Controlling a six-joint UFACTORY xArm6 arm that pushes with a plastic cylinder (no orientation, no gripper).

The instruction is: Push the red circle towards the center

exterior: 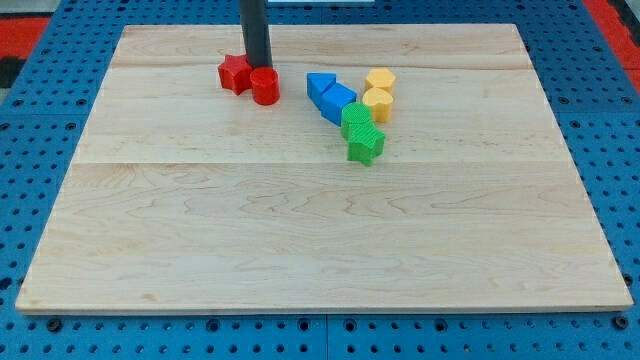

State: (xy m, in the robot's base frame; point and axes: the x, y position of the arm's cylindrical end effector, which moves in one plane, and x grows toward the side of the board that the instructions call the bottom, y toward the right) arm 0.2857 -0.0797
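Observation:
The red circle [265,86] is a short red cylinder near the view's top, left of centre, on the wooden board [300,220]. A red star [235,74] touches it on its upper left. My tip [257,66] comes down from the view's top and stands just behind the red circle, between it and the red star, touching or nearly touching both.
To the right lies a cluster: a blue triangle [320,87] and blue block [338,102], a yellow hexagon [380,80] and yellow block [377,102], a green block [356,118] and green star [365,144]. A blue pegboard [40,120] surrounds the board.

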